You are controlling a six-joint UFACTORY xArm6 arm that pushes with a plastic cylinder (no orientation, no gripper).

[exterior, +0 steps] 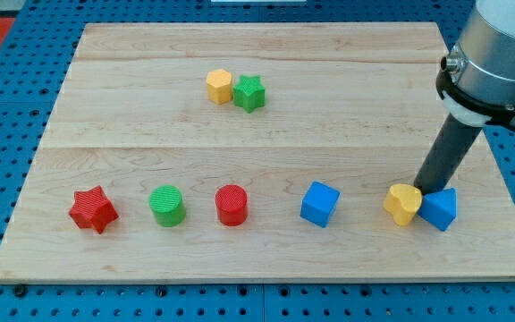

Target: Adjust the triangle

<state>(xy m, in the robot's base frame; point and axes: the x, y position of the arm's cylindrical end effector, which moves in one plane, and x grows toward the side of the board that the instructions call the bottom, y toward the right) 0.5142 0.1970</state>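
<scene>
Blue triangle block (440,209): counter's (257,259) lower right, touching yellow heart block (403,203) on its left. My tip (427,189): just above both, between them; no claw fitted. Leftward: blue cube (319,204), red cylinder (232,205), green cylinder (166,206), red star (92,209). Top: yellow hexagon (219,86), green star (249,92), touching.

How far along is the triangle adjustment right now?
Done: my tip has reached the blue triangle, sitting at its upper-left edge, between it and the yellow heart. In hand: contact looks made or close. Left: the push itself; from one picture I cannot tell whether the triangle has shifted.
</scene>
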